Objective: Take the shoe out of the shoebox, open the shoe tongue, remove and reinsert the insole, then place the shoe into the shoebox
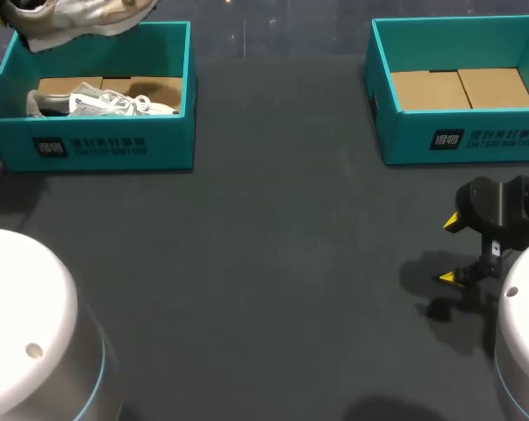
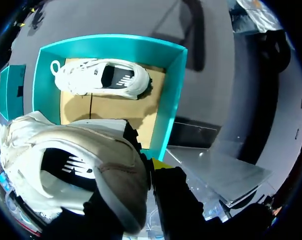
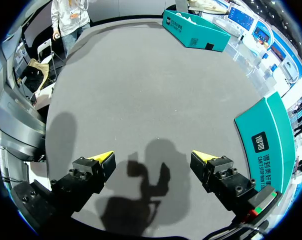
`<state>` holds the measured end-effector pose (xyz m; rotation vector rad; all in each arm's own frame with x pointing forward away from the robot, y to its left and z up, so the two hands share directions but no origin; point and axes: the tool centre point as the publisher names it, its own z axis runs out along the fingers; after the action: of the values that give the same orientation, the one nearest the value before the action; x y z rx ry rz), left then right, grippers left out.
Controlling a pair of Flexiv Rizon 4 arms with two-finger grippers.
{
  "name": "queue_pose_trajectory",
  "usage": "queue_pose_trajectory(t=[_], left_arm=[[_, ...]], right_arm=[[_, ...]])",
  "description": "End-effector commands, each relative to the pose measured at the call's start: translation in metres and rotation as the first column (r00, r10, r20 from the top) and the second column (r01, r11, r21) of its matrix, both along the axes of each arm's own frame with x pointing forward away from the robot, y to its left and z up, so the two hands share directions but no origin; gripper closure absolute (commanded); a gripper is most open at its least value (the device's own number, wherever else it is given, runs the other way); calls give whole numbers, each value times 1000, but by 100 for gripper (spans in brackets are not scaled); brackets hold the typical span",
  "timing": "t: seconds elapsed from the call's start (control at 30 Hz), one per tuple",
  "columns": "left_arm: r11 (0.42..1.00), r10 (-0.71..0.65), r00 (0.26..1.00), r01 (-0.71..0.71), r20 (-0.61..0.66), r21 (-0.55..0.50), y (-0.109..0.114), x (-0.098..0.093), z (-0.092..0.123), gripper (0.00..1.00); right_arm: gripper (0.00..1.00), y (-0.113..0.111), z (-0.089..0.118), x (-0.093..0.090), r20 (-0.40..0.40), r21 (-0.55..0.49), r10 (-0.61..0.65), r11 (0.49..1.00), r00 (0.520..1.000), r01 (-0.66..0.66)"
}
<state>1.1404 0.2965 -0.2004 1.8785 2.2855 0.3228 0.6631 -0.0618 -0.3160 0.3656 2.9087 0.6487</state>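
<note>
Nearest to us, the pale rounded housings of our left arm point(image 1: 23, 324) and right arm point(image 1: 523, 342) are filling the near corners of the head view. Just past the right one, the right gripper point(image 1: 450, 250) is hanging low over the dark table point(image 1: 273, 263). Its fingers are standing wide apart and gripping nothing, and its shadow point(image 1: 439, 294) is falling on the surface beneath. From the right wrist we are seeing only bare table between the two yellow tips. The right shoebox point(image 3: 271, 140) is sitting near the gripper, off to one side and apart from it.

Farther out, the two teal boxes are sitting well apart along the far side of the table. The right shoebox is showing only its brown cardboard liner point(image 1: 461, 88). The left shoebox point(image 1: 97, 149) is holding the boxed shoe point(image 1: 102, 103), white, with its laces showing, lying along the box's near long wall on the same brown cardboard.

Farthest off, the lifted shoe point(image 1: 80, 22) is hanging in the air over the far edge of the left shoebox, clear of its walls. From the left wrist it is pressing close against the left gripper point(image 2: 156, 172) and hiding all but one yellow tip. We are logging that gripper as clamped on the lifted shoe, with the open box and the boxed shoe lying below it
</note>
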Motion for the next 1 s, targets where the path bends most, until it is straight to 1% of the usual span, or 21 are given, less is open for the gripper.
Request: queue_pose_trajectory(t=[0.03,0.13,0.5,0.67,0.87,1.0], left_arm=[[999,-20,999,21,-29,30,6,19,-1,100],[994,28,999,-30,24,104,12,23,-1,100],[994,28,999,-30,24,104,12,23,-1,100],[991,-53,997,59,-58,118,11,32,-14,100],[984,-73,994,85,-78,157,15,34,-25,100],[978,-88,989,108,-116,178,16,35,-35,100]], right_arm=[[0,0,1,-2,2,-3,-1,1000,1000,1],[0,0,1,-2,2,-3,-1,1000,1000,1],[0,0,1,-2,2,-3,-1,1000,1000,1],[0,0,1,-2,2,-3,-1,1000,1000,1],[0,0,1,-2,2,-3,-1,1000,1000,1],[0,0,1,-2,2,-3,-1,1000,1000,1]])
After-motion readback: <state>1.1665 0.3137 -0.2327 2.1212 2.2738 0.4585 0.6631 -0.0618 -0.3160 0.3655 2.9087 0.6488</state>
